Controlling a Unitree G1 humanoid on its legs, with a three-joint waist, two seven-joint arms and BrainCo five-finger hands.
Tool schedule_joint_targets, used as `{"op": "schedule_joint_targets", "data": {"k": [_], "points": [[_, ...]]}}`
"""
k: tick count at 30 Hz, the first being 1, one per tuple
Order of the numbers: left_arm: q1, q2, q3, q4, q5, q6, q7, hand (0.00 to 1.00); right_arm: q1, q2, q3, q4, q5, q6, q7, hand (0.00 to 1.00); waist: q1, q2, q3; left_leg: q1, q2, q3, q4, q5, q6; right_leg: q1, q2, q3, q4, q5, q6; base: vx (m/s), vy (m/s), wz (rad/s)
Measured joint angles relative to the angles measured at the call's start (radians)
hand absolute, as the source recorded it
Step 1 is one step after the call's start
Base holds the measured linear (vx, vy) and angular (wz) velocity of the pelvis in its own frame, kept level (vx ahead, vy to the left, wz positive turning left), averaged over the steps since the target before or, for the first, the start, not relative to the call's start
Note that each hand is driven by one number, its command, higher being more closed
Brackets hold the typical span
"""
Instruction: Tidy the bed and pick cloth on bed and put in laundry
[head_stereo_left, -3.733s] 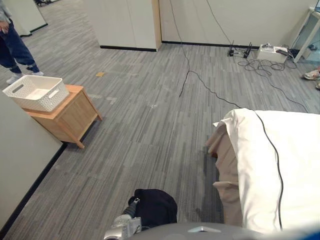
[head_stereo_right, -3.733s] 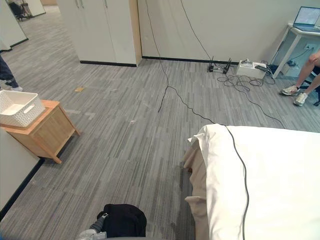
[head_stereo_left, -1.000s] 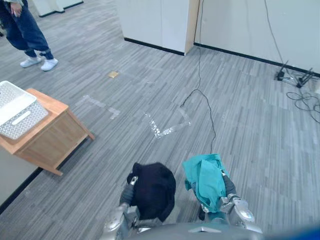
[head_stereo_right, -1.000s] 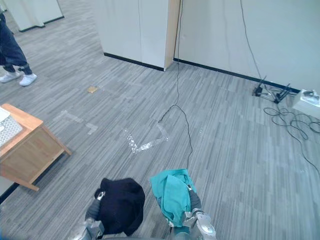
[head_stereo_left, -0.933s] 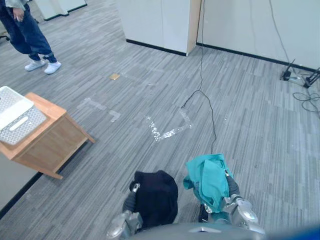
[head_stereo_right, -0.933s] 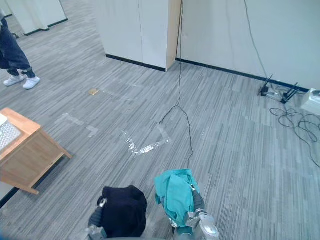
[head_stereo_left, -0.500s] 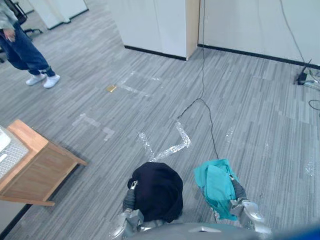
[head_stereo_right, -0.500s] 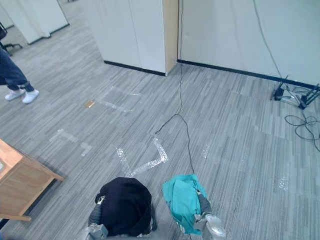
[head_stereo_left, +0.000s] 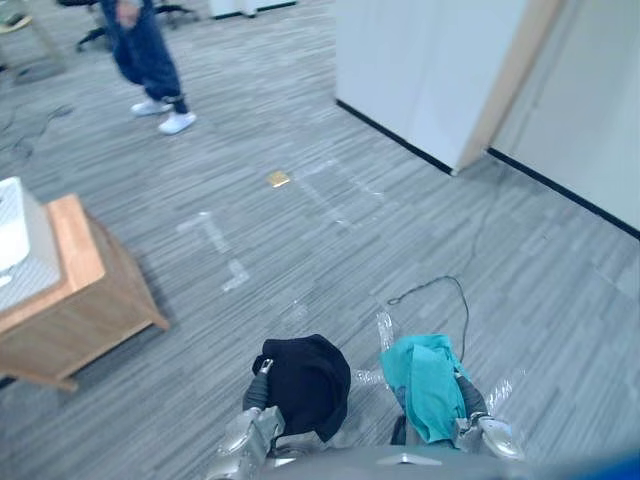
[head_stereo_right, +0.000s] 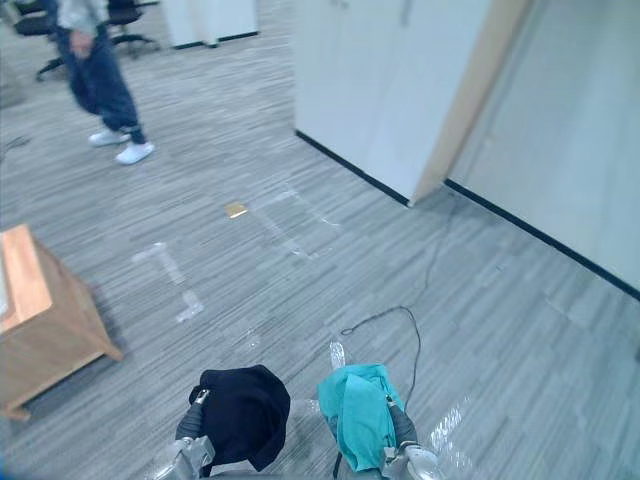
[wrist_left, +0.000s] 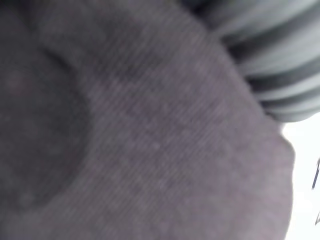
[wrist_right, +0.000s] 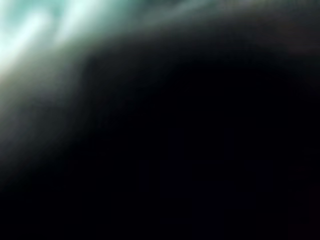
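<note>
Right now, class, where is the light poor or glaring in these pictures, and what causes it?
Left wrist view: the black cloth lies against the lens, dim grey, with bright light past one edge. Right wrist view: nearly all dark, the teal cloth lit at one corner. Left eye view: even room light; shiny tape glints by the cloths.

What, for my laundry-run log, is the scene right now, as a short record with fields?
black cloth: draped over the left hand
teal cloth: draped over the right hand
white basket: on the wooden stand, to the robot's left
person: standing on the carpet, beyond the stand
white cabinet: ahead, to the right
</note>
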Motion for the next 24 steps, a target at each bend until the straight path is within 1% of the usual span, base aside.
{"op": "schedule_joint_targets", "data": {"k": [1, 2, 3, 4, 5, 6, 7, 8, 9, 10, 11, 12, 13, 14, 15, 16, 17, 18, 19, 20, 21, 22, 23, 24], "points": [[0.001, -0.003, 0.012, 0.007, 0.000, -0.004, 0.006, 1.00, 0.001, 0.001, 0.000, 0.005, 0.008, -0.005, 0.000, 1.00, 0.010, -0.006, -0.001, 0.002, 0.017, -0.047, 0.021, -0.032, -0.025, 0.002, -0.001, 0.073, -0.170, 0.069, 0.008, 0.54, -0.491, 1.29], [0.005, -0.006, 0.022, 0.016, 0.000, -0.010, 0.006, 1.00, 0.002, 0.003, 0.002, 0.006, 0.011, -0.008, 0.000, 1.00, 0.013, -0.008, 0.000, 0.005, 0.025, -0.067, 0.039, -0.057, -0.038, 0.005, -0.002, 0.110, -0.221, 0.096, 0.022, 0.55, -0.571, 1.14], [0.025, -0.012, 0.053, 0.019, 0.000, -0.012, 0.007, 1.00, 0.004, 0.011, 0.001, 0.011, 0.018, -0.016, 0.000, 1.00, 0.016, -0.015, 0.000, 0.012, 0.038, -0.115, 0.082, -0.118, -0.059, 0.012, -0.004, 0.168, -0.242, 0.121, 0.059, 0.36, -0.433, 0.84], [0.032, -0.019, 0.069, 0.020, 0.000, -0.013, 0.009, 1.00, 0.003, 0.012, 0.001, 0.016, 0.020, -0.018, 0.001, 1.00, 0.016, -0.009, 0.000, 0.021, 0.056, -0.134, 0.101, -0.151, -0.069, 0.014, 0.005, 0.173, -0.208, 0.174, 0.071, 0.56, -0.617, 1.17], [0.067, -0.051, 0.104, 0.020, 0.001, -0.020, 0.013, 1.00, 0.000, 0.005, -0.005, 0.016, 0.031, -0.033, 0.003, 1.00, 0.032, 0.045, -0.020, 0.044, 0.121, -0.161, 0.131, -0.167, -0.098, 0.008, 0.051, 0.129, -0.067, 0.108, 0.017, 0.48, -0.490, 0.86], [0.074, -0.063, 0.113, 0.018, 0.002, -0.024, 0.012, 1.00, -0.008, 0.002, -0.003, 0.017, 0.031, -0.032, 0.003, 1.00, 0.035, 0.048, -0.020, 0.028, 0.122, -0.149, 0.181, -0.152, -0.079, 0.012, 0.044, 0.114, -0.031, 0.075, 0.006, 0.47, -0.463, 0.93], [0.080, -0.079, 0.128, 0.018, 0.002, -0.027, 0.013, 1.00, -0.017, -0.003, 0.001, 0.017, 0.032, -0.031, 0.003, 1.00, 0.028, 0.048, -0.015, -0.008, 0.121, -0.129, 0.271, -0.131, -0.082, 0.032, 0.033, 0.086, -0.014, 0.053, 0.004, 0.36, -0.363, 1.14], [0.082, -0.096, 0.168, 0.006, 0.009, -0.044, 0.010, 1.00, -0.018, -0.005, 0.005, 0.012, 0.037, -0.025, 0.004, 1.00, 0.024, 0.059, -0.007, -0.129, 0.140, -0.065, 0.550, -0.029, -0.118, 0.127, 0.026, 0.010, -0.029, 0.010, -0.020, 0.37, -0.368, 1.31], [0.081, -0.102, 0.182, 0.005, 0.009, -0.050, 0.008, 1.00, -0.012, -0.004, 0.009, 0.011, 0.037, -0.022, 0.005, 1.00, 0.026, 0.063, 0.001, -0.185, 0.166, -0.032, 0.670, 0.043, -0.128, 0.178, 0.031, -0.021, -0.050, 0.000, -0.038, 0.52, -0.509, 1.40], [0.090, -0.114, 0.201, -0.006, 0.013, -0.061, 0.004, 1.00, -0.004, -0.012, 0.017, 0.000, 0.037, -0.013, 0.005, 1.00, 0.042, 0.072, 0.011, -0.262, 0.211, 0.011, 0.831, 0.112, -0.146, 0.250, 0.050, -0.061, -0.082, -0.016, -0.059, 0.48, -0.469, 0.95], [0.117, -0.117, 0.202, -0.041, 0.037, -0.073, 0.001, 1.00, -0.006, -0.017, 0.029, -0.021, 0.038, 0.000, 0.001, 1.00, 0.065, 0.082, 0.017, -0.359, 0.240, 0.070, 0.985, 0.106, -0.148, 0.340, 0.065, -0.113, -0.128, -0.043, -0.065, 0.44, -0.443, 0.75], [0.131, -0.116, 0.201, -0.052, 0.047, -0.081, -0.001, 1.00, -0.011, -0.016, 0.034, -0.024, 0.039, 0.002, -0.001, 1.00, 0.072, 0.079, 0.015, -0.398, 0.238, 0.101, 1.010, 0.096, -0.149, 0.371, 0.066, -0.131, -0.152, -0.051, -0.059, 0.33, -0.311, 0.52], [0.145, -0.113, 0.200, -0.064, 0.051, -0.088, -0.005, 1.00, -0.023, -0.015, 0.043, -0.024, 0.039, 0.003, -0.002, 1.00, 0.081, 0.073, 0.012, -0.448, 0.230, 0.149, 1.004, 0.081, -0.153, 0.405, 0.071, -0.154, -0.196, -0.049, -0.055, 0.35, -0.248, 0.28], [0.151, -0.109, 0.199, -0.070, 0.051, -0.092, -0.008, 1.00, -0.041, -0.015, 0.046, -0.023, 0.040, 0.005, -0.002, 1.00, 0.088, 0.070, 0.013, -0.502, 0.226, 0.225, 0.943, 0.058, -0.157, 0.439, 0.085, -0.171, -0.256, -0.026, -0.059, 0.46, -0.219, 0.24], [0.155, -0.111, 0.200, -0.067, 0.051, -0.094, -0.007, 1.00, -0.061, -0.016, 0.045, -0.022, 0.043, 0.008, -0.005, 1.00, 0.096, 0.071, 0.018, -0.516, 0.219, 0.310, 0.802, 0.040, -0.153, 0.471, 0.094, -0.189, -0.286, 0.004, -0.060, 0.32, -0.115, 0.20], [0.155, -0.111, 0.199, -0.062, 0.051, -0.093, -0.008, 1.00, -0.066, -0.016, 0.043, -0.022, 0.052, 0.008, -0.007, 1.00, 0.094, 0.070, 0.019, -0.505, 0.201, 0.347, 0.694, 0.039, -0.149, 0.483, 0.096, -0.196, -0.295, 0.019, -0.046, 0.44, -0.046, 0.27], [0.155, -0.112, 0.199, -0.060, 0.056, -0.093, -0.009, 1.00, -0.069, -0.015, 0.029, -0.022, 0.067, 0.008, -0.010, 1.00, 0.093, 0.067, 0.020, -0.459, 0.149, 0.404, 0.416, 0.077, -0.123, 0.503, 0.094, -0.205, -0.300, 0.047, 0.001, 0.37, -0.005, 0.24], [0.160, -0.111, 0.193, -0.059, 0.060, -0.094, -0.017, 1.00, -0.070, -0.016, 0.012, -0.022, 0.072, 0.006, -0.010, 1.00, 0.098, 0.068, 0.019, -0.413, 0.110, 0.423, 0.195, 0.158, -0.108, 0.519, 0.097, -0.205, -0.303, 0.052, 0.029, 0.55, 0.009, 0.02], [0.172, -0.111, 0.194, -0.052, 0.069, -0.096, -0.028, 1.00, -0.070, -0.016, 0.001, -0.020, 0.076, 0.004, -0.009, 1.00, 0.110, 0.074, 0.016, -0.372, 0.093, 0.424, 0.027, 0.307, -0.064, 0.537, 0.113, -0.184, -0.305, 0.031, 0.056, 0.37, 0.039, -0.20], [0.168, -0.108, 0.209, -0.043, 0.064, -0.096, -0.041, 1.00, -0.072, -0.013, -0.004, -0.004, 0.076, 0.004, -0.010, 1.00, 0.115, 0.062, 0.011, -0.356, 0.076, 0.435, 0.012, 0.303, 0.023, 0.554, 0.104, -0.173, -0.309, 0.023, 0.062, 0.45, 0.054, -0.10], [0.153, -0.083, 0.228, -0.042, 0.080, -0.099, -0.049, 1.00, -0.076, 0.005, 0.003, 0.002, 0.076, 0.000, -0.007, 1.00, 0.114, 0.011, -0.007, -0.357, 0.047, 0.446, 0.010, 0.289, 0.022, 0.553, 0.078, -0.162, -0.324, 0.030, 0.061, 0.52, 0.058, 0.00], [0.141, -0.065, 0.233, -0.036, 0.089, -0.100, -0.052, 1.00, -0.078, 0.022, 0.004, 0.003, 0.076, -0.002, -0.002, 1.00, 0.114, -0.019, -0.002, -0.360, 0.036, 0.457, 0.042, 0.257, 0.035, 0.561, 0.060, -0.133, -0.335, 0.052, 0.079, 0.51, 0.039, 0.04], [0.131, -0.063, 0.232, -0.019, 0.091, -0.099, -0.052, 1.00, -0.080, 0.026, 0.004, 0.003, 0.076, -0.004, -0.001, 1.00, 0.113, -0.024, -0.001, -0.362, 0.039, 0.470, 0.075, 0.233, 0.044, 0.570, 0.055, -0.123, -0.340, 0.074, 0.088, 0.48, 0.022, -0.15], [0.120, -0.062, 0.230, -0.003, 0.092, -0.097, -0.052, 1.00, -0.080, 0.029, 0.007, 0.008, 0.075, -0.004, 0.000, 1.00, 0.111, -0.022, -0.003, -0.360, 0.056, 0.485, 0.143, 0.191, 0.045, 0.587, 0.054, -0.098, -0.339, 0.136, 0.085, 0.36, 0.008, -0.28]]}}
